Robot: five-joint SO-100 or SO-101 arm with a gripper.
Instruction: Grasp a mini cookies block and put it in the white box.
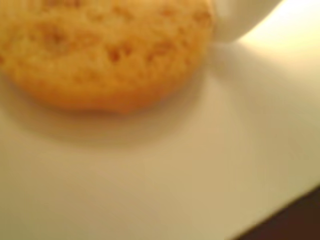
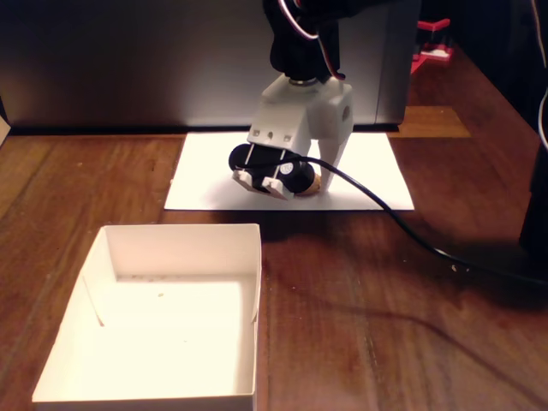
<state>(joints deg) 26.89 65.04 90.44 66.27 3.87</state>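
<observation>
The mini cookies block (image 1: 100, 55) fills the upper left of the blurred wrist view, lying flat on white paper; it is golden-brown with darker specks. One white finger (image 1: 240, 20) stands right at its upper-right edge. In the fixed view my gripper (image 2: 312, 187) is lowered onto the paper sheet, and only a sliver of the cookie (image 2: 318, 184) shows beside the white finger (image 2: 336, 158). The other jaw is hidden behind the black wrist camera. The white box (image 2: 180, 235) stands apart at the front left, open on top.
The white paper sheet (image 2: 377, 184) lies on a brown wooden table (image 2: 385, 325). A black cable (image 2: 402, 231) runs from the gripper toward the right. A dark wall panel stands behind the sheet. A red object (image 2: 432, 43) sits at the far right back.
</observation>
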